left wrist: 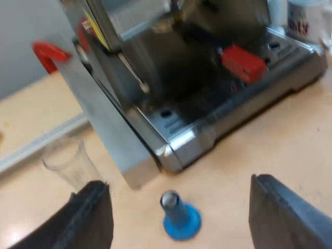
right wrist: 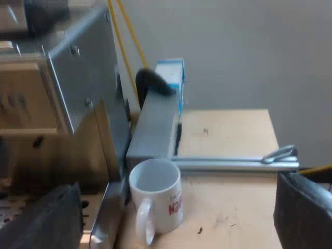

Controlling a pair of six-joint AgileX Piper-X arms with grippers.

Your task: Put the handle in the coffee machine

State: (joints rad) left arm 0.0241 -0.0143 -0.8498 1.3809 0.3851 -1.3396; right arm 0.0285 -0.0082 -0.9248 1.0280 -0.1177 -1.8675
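**Handle at the machine's front; both pincers wide and empty**

1. Handle (left wrist: 243,63). The red end shows at the front of the coffee machine (left wrist: 119,104), above the drip tray (left wrist: 233,122). Its dark shaft runs up into the shadow under the brew head. I judge it to be seated there, but I cannot tell whether it is turned fully home.

2. Left pincer (left wrist: 177,184). Fingers spread wide, holding nothing. It hovers over the table (left wrist: 280,155) near the machine's corner, well apart from the handle.

3. Right pincer (right wrist: 179,184). Fingers spread wide, holding nothing. It is poised above the mug, beside the machine's side wall.

4. Tamper (left wrist: 179,218). Blue, standing on its flared end on the table, below the gap between my left fingers.

5. Measuring glass (left wrist: 67,163). Clear and upright, just beside the machine's side panel and near one left finger.

6. Mug (right wrist: 155,199). White with red print, upright, nothing visible inside. It stands just beside the machine's base.

7. Carton (right wrist: 174,78). Blue and white, beyond a grey metal block near the wall.

Risks from here:
- If the handle is only part-turned, a nudge could drop it onto the drip tray.
- A left reach toward the red end passes over the tamper and close to the glass. With the fingers this wide, either could be clipped, and the glass looks light and likely to topple.
- A grip taken off-centre on the red end may slip while twisting.
- Lowering the right pincer could strike the drip tray's edge.
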